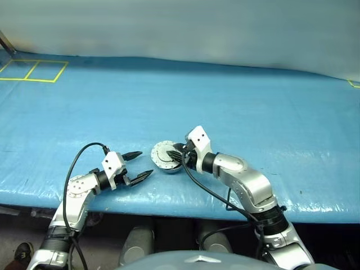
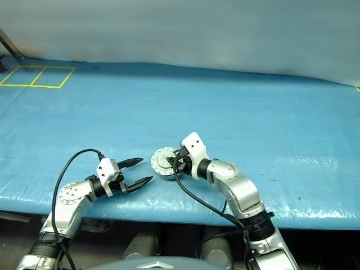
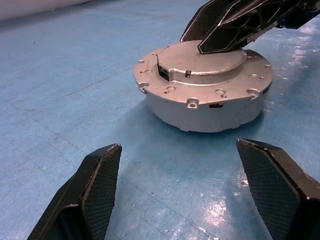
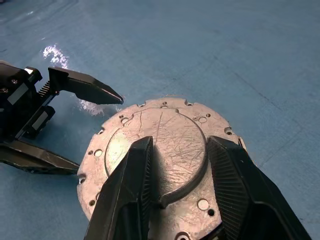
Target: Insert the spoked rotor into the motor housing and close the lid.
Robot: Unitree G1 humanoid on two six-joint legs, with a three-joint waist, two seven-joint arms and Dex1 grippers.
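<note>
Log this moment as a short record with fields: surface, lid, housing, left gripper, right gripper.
surface: blue mat
lid: silvery disc seated on top of the housing
housing: silver-walled can standing upright on the mat, windings covered
left gripper: open, beside the housing, apart from it, holding nothing
right gripper: over the lid's raised centre, fingers part-closed with a gap between; contact cannot be told

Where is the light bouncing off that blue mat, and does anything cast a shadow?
Left wrist view: white glare on the blue mat near the left gripper; soft shadow under the motor housing. Right wrist view: a bright patch behind the lid.
</note>
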